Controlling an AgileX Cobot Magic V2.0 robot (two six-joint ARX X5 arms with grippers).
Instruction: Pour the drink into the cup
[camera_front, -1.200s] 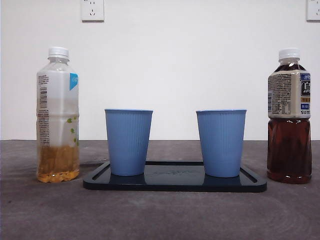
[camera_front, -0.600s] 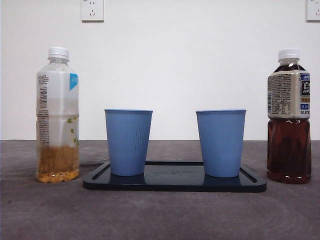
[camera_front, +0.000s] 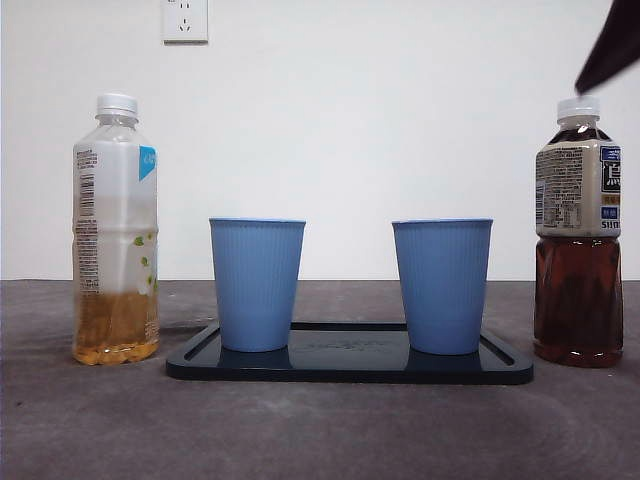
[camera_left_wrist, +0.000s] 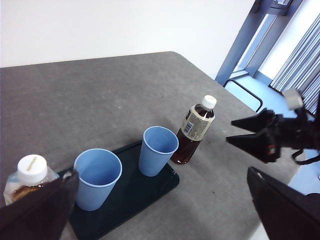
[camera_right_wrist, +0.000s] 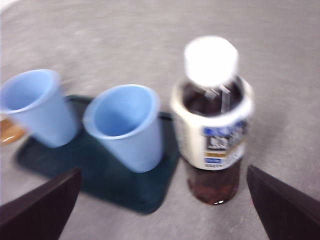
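A dark tea bottle (camera_front: 578, 235) with a white cap stands to the right of a black tray (camera_front: 350, 366). Two empty blue cups (camera_front: 257, 285) (camera_front: 442, 285) stand on that tray. A bottle with a little pale yellow drink (camera_front: 115, 230) stands to its left. My right gripper (camera_right_wrist: 162, 172) hovers open above and in front of the tea bottle (camera_right_wrist: 212, 120), touching nothing; it shows as a black tip (camera_front: 610, 45) at the front view's top right. My left gripper (camera_left_wrist: 162, 172) hangs high over the table, jaws wide apart and empty, near the pale bottle (camera_left_wrist: 30, 175).
The grey table ends a short way beyond the tea bottle (camera_left_wrist: 195, 130). Wall sockets (camera_front: 185, 20) sit on the white wall behind. The right arm's gripper (camera_left_wrist: 255, 140) shows in the left wrist view beside the table's edge.
A black tip of the right arm has come into the front view at the top right, above the tea bottle. Bottles, cups and tray stand as before.
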